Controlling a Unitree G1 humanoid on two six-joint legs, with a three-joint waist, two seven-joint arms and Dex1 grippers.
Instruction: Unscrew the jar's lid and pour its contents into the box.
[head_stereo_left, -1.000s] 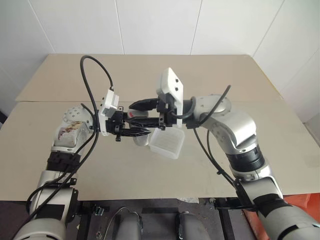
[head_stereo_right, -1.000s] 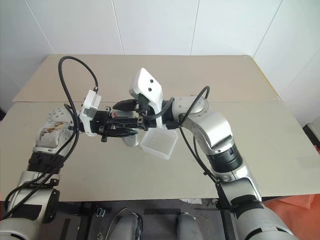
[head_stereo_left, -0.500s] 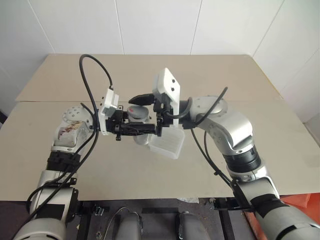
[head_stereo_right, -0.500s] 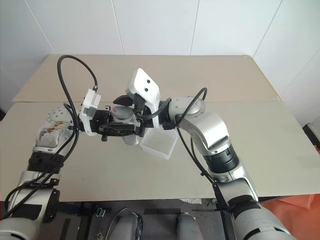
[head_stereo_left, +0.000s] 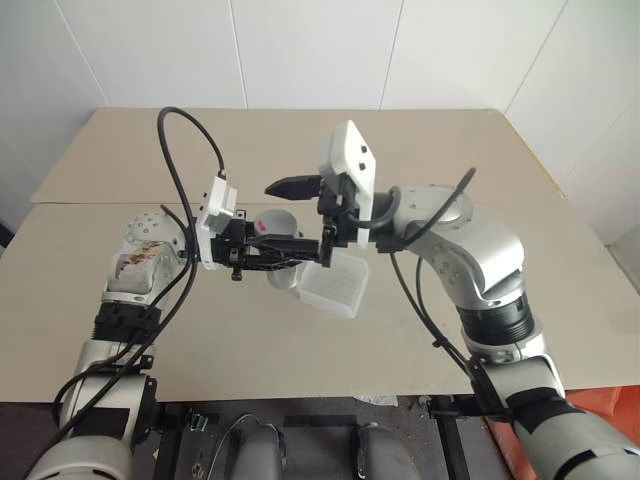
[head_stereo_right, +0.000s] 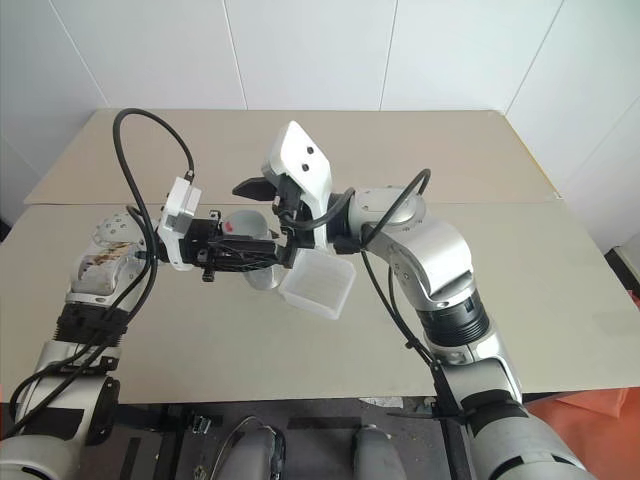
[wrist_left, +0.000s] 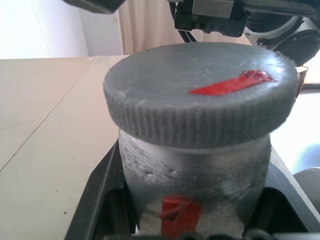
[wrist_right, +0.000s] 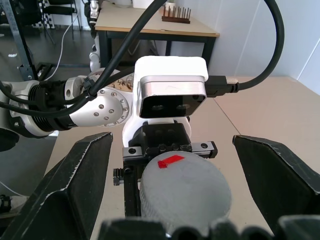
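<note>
My left gripper (head_stereo_left: 290, 252) is shut on the jar (wrist_left: 195, 170), holding the silvery-grey cylinder upright above the table. A red mark shows on its side. The lid (wrist_left: 200, 90), grey with a red stripe, sits on top of the jar (head_stereo_left: 277, 222). My right gripper (head_stereo_left: 297, 220) is open, its fingers (wrist_right: 75, 185) standing wide on either side of the lid (wrist_right: 185, 187) without touching it. The box (head_stereo_left: 335, 283), a translucent white tray, lies on the table just below and to the right of the jar. The contents are hidden inside the jar.
A beige table (head_stereo_left: 450, 350) runs across the view with a seam along its far part. A white wall stands behind it. Black cables loop over both wrists.
My right gripper, shut around the lid one second ago, has opened, and the lid now shows between its fingers. The left gripper and the jar have kept still.
</note>
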